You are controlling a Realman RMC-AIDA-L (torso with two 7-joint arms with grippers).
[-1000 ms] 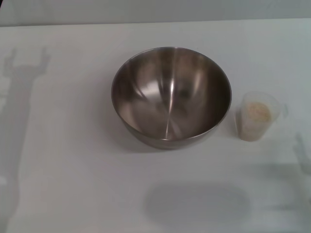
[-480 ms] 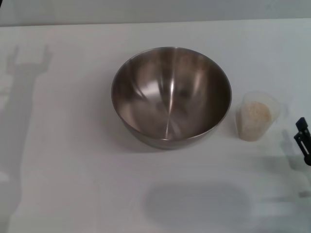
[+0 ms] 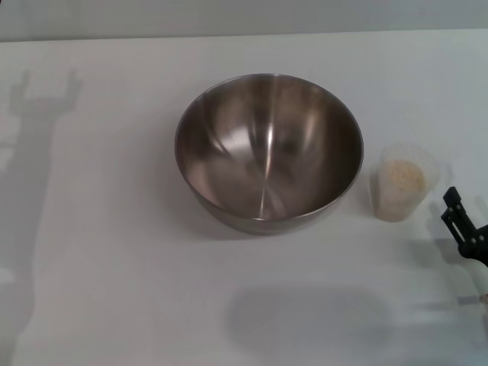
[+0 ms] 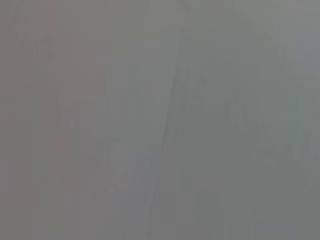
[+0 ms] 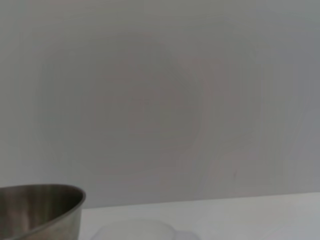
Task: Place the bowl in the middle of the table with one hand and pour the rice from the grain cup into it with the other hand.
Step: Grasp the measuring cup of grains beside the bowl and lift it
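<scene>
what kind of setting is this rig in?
Probably a lab test bench, not a real kitchen: a bare white table against a plain wall, holding only a steel bowl and a grain cup of rice. The right gripper is beside the cup.

A bare test bench in what looks like a robotics lab: a plain white table against a blank grey wall, set only with a steel bowl and a plastic grain cup of rice.
</scene>
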